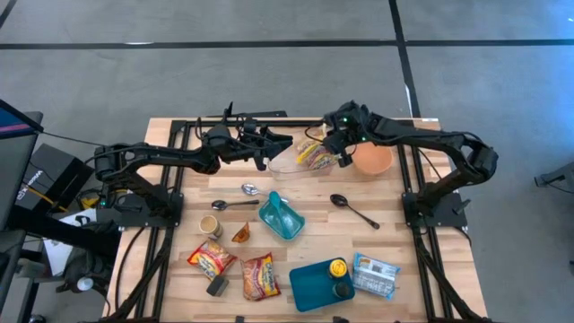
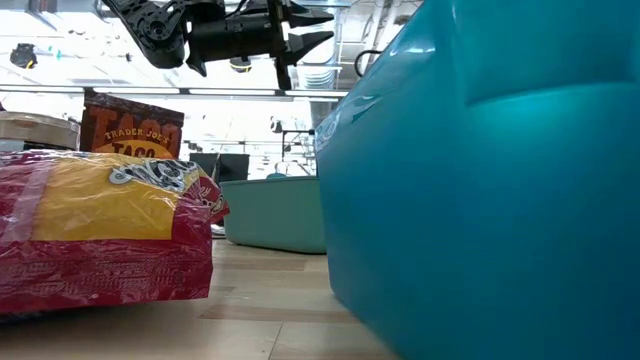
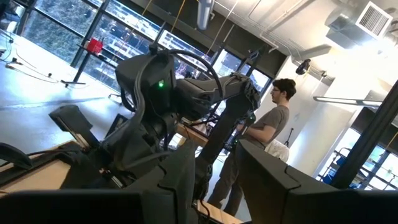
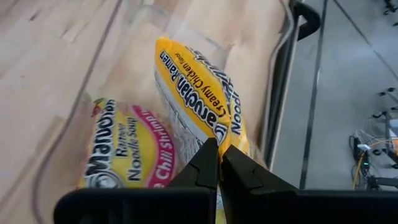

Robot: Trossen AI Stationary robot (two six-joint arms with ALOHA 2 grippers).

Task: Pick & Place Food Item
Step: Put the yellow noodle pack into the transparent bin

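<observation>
Wooden table [image 1: 421, 229] holds our clear tub [image 1: 289, 161]. Over it, our right gripper [image 4: 219, 163] pinches the yellow ramen [image 4: 198, 99] with closed fingers. Beside the tub, our left gripper [image 1: 276, 144] hovers; its fingers are partly open.

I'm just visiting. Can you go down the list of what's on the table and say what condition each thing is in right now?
right gripper: shut, pinching the yellow ramen packet.
left gripper: raised above the table, holding nothing visible.
clear container: holds two ramen packets.
orange bowl: upright, empty.
teal container: open, no lid.
black spoon: lying flat.
two red ramen packets: sealed, lying flat.
</observation>
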